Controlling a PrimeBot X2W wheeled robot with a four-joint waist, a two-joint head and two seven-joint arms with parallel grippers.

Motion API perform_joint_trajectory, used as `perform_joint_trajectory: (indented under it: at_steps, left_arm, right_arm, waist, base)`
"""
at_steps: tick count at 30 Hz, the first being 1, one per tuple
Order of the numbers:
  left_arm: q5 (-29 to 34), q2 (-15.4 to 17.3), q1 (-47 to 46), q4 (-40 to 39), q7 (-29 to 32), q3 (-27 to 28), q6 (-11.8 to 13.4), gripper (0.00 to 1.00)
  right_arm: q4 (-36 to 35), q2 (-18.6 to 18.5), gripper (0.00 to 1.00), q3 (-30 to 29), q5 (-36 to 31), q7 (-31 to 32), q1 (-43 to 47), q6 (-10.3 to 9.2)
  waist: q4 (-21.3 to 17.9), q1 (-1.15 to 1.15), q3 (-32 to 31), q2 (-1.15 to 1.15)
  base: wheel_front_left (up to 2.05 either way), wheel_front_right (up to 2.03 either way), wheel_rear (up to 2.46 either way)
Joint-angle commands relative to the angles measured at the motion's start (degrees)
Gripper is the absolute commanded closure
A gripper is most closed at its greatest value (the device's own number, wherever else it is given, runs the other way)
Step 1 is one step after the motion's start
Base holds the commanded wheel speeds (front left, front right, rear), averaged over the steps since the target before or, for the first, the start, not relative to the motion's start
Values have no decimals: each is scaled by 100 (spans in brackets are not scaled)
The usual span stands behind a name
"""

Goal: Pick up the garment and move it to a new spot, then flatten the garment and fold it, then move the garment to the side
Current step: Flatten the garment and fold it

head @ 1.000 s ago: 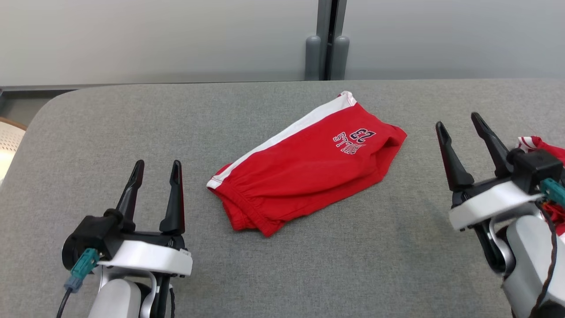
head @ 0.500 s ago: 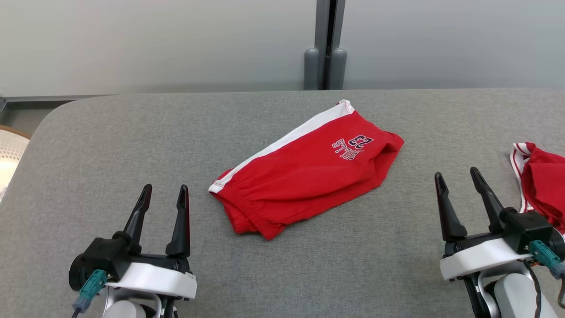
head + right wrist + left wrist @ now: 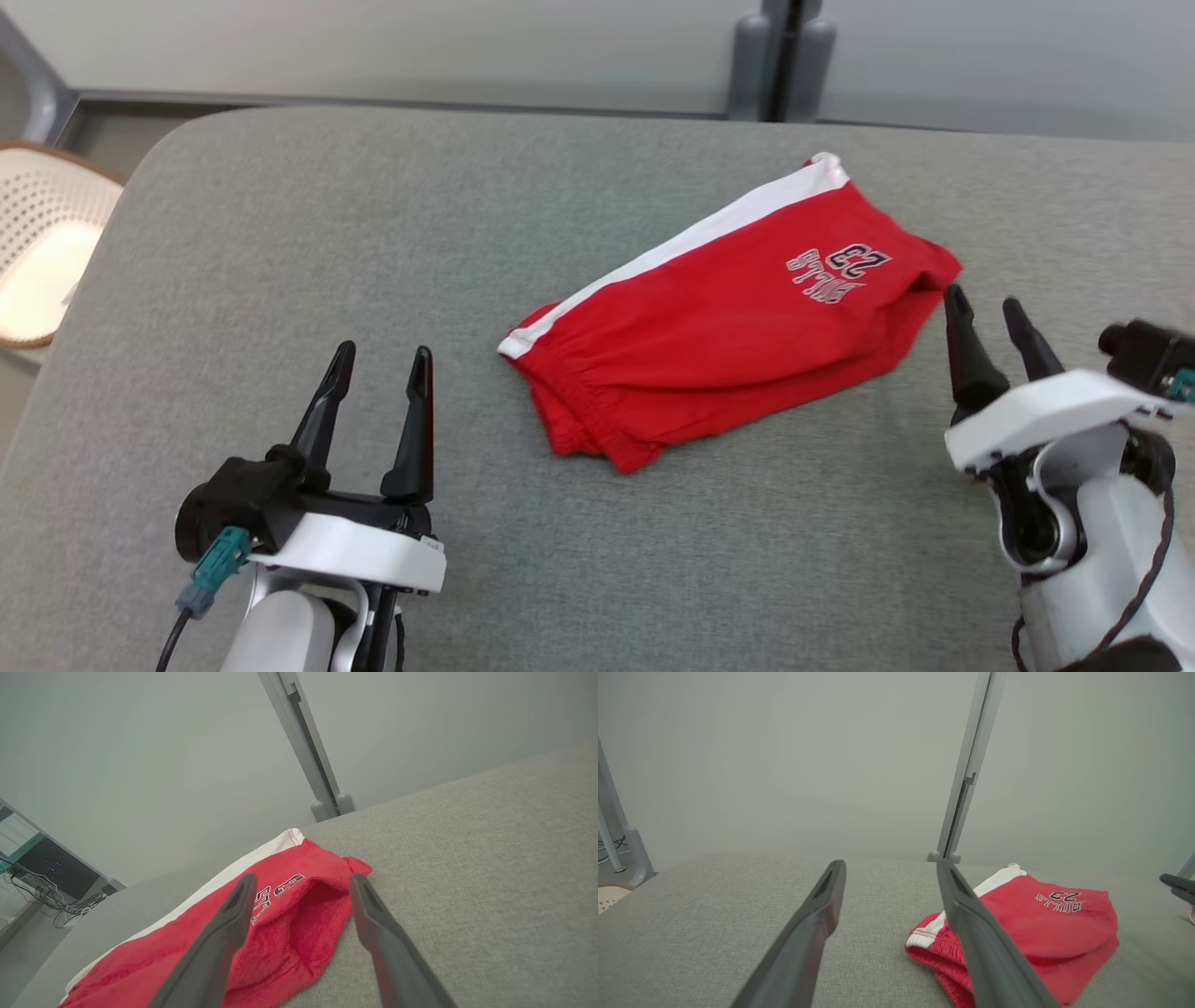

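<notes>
The garment point(image 3: 738, 313) is a pair of red shorts with a white side stripe and dark lettering, folded in half, lying slantwise on the grey table point(image 3: 280, 233). My left gripper point(image 3: 380, 354) is open, low and left of the waistband end, apart from the cloth. In the left wrist view the garment point(image 3: 1031, 924) lies right of the open left gripper point(image 3: 891, 865). My right gripper point(image 3: 983, 303) is open just right of the leg end, close to its corner. In the right wrist view the open right gripper point(image 3: 302, 879) points at the garment's point(image 3: 289, 924) leg opening, with nothing between the fingers.
A pale perforated basket stands off the table's left edge. A grey wall with a vertical post point(image 3: 782, 56) runs behind the far edge. Bare grey table surface lies left of and in front of the garment.
The head camera has turned left, so the whole picture shifted right and a second red cloth at the right edge left the view. The right gripper now stands nearer the garment's leg end. Both grippers stay open.
</notes>
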Motion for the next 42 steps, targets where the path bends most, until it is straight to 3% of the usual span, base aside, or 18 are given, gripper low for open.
perform_joint_trajectory:
  at_steps: [1,10,24,40,41,42]
  left_arm:
    - [-41,19,-113,-1,2,-49,32,0]
    - [-184,17,-257,-17,3,-385,126,0]
    - [-348,19,-358,-31,2,-616,234,0]
    - [-459,18,-559,-42,2,-861,290,0]
    - [-456,18,-552,-37,2,-863,293,0]
    - [-452,18,-543,-30,2,-863,286,0]
  right_arm:
    - [23,-16,0,-28,92,104,-196,-1]
    - [658,-215,0,-648,-755,312,-712,-1]
    - [1342,107,0,-2009,-1922,795,-1218,-1]
    - [1744,69,0,-1775,-1966,1276,-1814,-1]
    - [1779,67,54,-1764,-1956,1258,-1827,-1]
    - [1794,67,62,-1751,-1940,1209,-1839,-1]
  waist:
    - [243,0,233,0]
    - [649,0,429,0]
    - [891,0,667,0]
    - [1154,0,975,0]
    - [1154,0,970,0]
    - [1151,0,965,0]
  base:
    - [0,0,0]
    - [0,0,0]
    - [0,0,0]
    - [0,0,0]
    - [0,0,0]
    - [0,0,0]
